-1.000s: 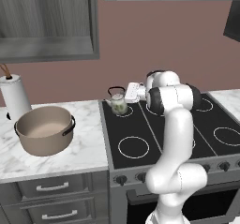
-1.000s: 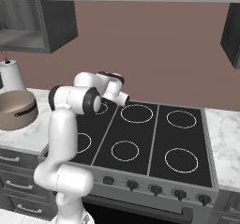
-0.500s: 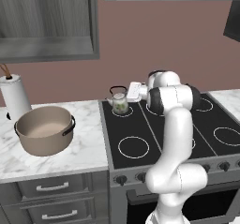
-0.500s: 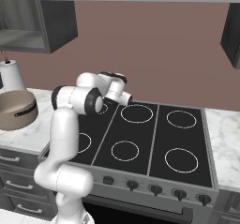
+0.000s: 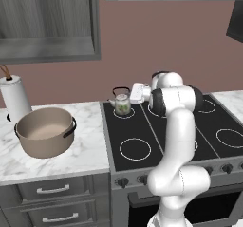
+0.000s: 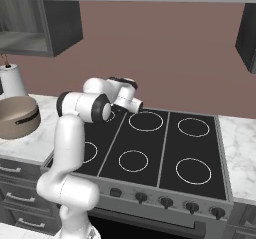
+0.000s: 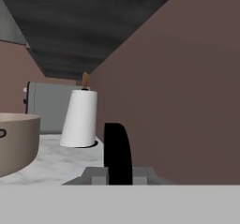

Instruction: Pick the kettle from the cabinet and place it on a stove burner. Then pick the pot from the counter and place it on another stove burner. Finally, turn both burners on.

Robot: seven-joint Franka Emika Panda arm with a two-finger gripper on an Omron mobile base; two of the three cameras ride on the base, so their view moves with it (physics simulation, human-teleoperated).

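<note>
- The cooktop [image 5: 166, 140] lies before you; the counter [image 5: 90, 145] is to its left, with the cabinet [image 5: 47, 22] above.
- The pot [image 5: 45, 131] waits on the counter.
- The kettle [image 5: 122, 102] sits on the rear-left burner [image 5: 124, 113], upright.
- Your gripper [image 5: 137, 93] is closed tight on the kettle's black handle; open fully and back away level before lifting, so the kettle likely won't tip.

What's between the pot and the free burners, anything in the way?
Nothing visible. The pot sits on the counter left of the cooktop. The front-left burner is bare, with open marble between. The kettle occupies the back-left burner, with the shut gripper beside it.
</note>
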